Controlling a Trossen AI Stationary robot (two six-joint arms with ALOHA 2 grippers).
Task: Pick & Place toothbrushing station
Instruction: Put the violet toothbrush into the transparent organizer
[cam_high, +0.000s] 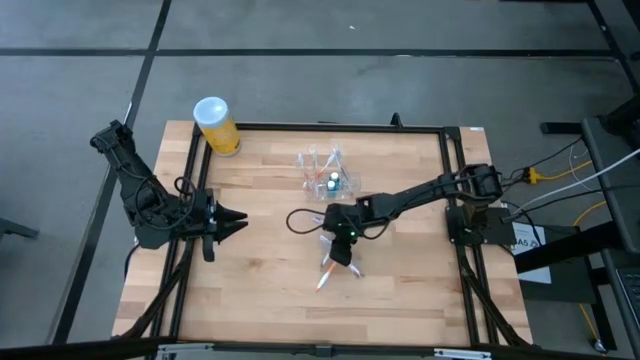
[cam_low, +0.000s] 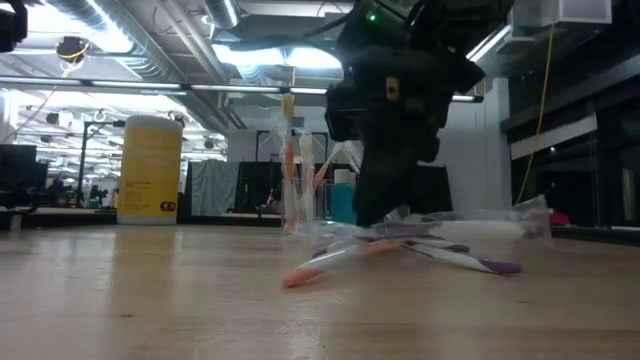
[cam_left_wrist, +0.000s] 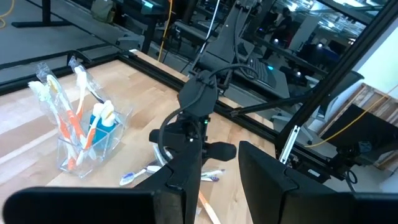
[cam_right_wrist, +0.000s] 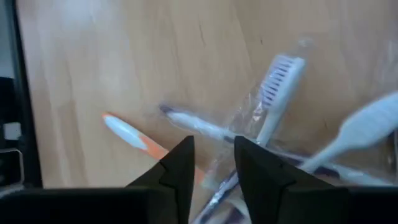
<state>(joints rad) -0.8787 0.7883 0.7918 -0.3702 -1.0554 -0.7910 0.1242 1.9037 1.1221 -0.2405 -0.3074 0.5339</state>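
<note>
The clear plastic holder (cam_high: 326, 176) stands upright at the table's far middle, with several toothbrushes sticking up out of its cups; it also shows in the left wrist view (cam_left_wrist: 87, 143) and the low view (cam_low: 300, 195). Loose toothbrushes in clear wrap (cam_high: 333, 268) lie flat on the wood nearer the front, among them an orange-ended one (cam_low: 320, 265) and a purple-ended one (cam_low: 480, 263). My right gripper (cam_right_wrist: 214, 155) points down right over this pile, its fingers a narrow gap apart. My left gripper (cam_high: 240, 217) waits at the table's left, open, touching nothing. My right gripper comes from above, pointing down, with its fingertips (cam_right_wrist: 183, 152) on either side of a white wrapped toothbrush handle (cam_right_wrist: 199, 129) that lies on the table. I cannot tell whether the fingers touch the wrap or the handle.
A yellow cylinder with a white lid (cam_high: 216, 125) stands at the far left corner. A black frame (cam_high: 330, 128) runs along the table's edges. Bare wood lies across the near half and between the two grippers.
</note>
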